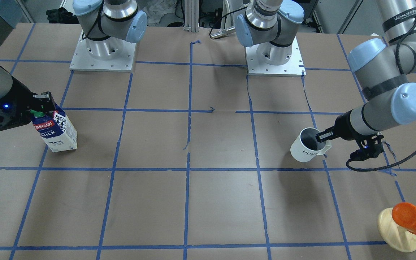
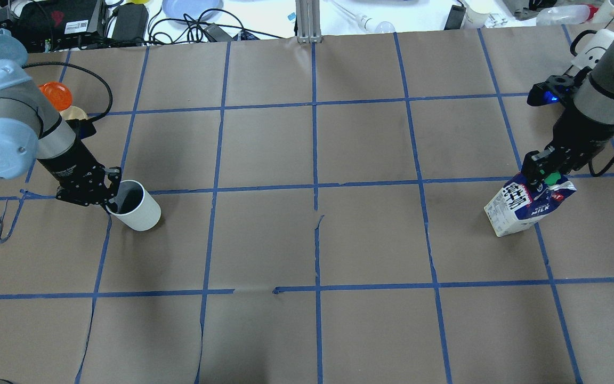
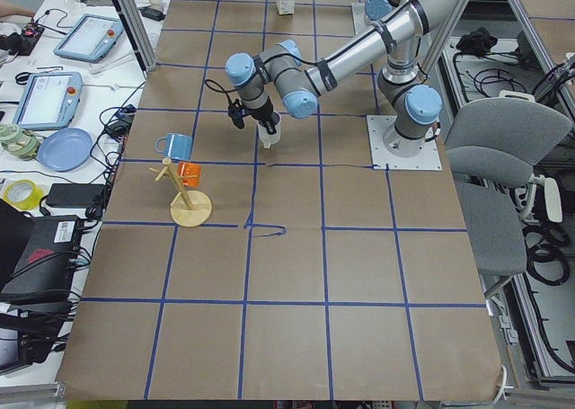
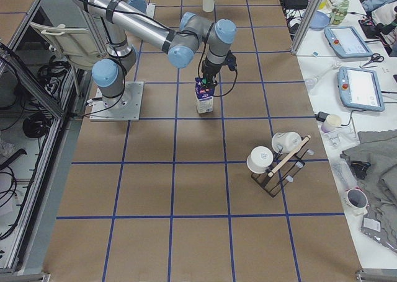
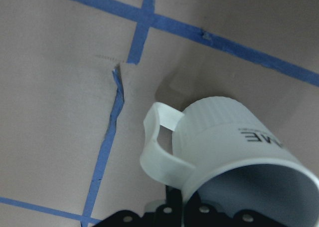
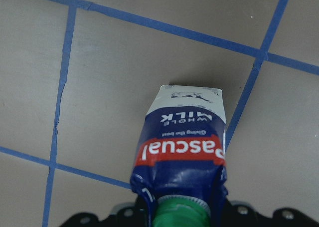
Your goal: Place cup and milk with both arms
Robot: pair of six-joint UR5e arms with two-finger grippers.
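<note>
The white cup (image 2: 137, 206) with a dark inside is held at its rim, slightly tilted, by my left gripper (image 2: 112, 193), one finger inside and one outside. It also shows in the front view (image 1: 306, 145), handle to the right, and the left wrist view (image 5: 234, 152), handle to the left. The blue and white milk (image 2: 525, 208) leans slightly, with my right gripper (image 2: 540, 176) shut on its gable top beside the green cap (image 6: 182, 209). The carton also shows in the front view (image 1: 57, 131). I cannot tell whether either object touches the table.
A wooden mug stand with an orange cup (image 1: 408, 220) stands near the cup's side of the table, and a blue mug (image 3: 175, 146) hangs by it. A rack with white mugs (image 4: 276, 155) stands on the milk's side. The arm bases (image 1: 102, 54) are at the robot's edge.
</note>
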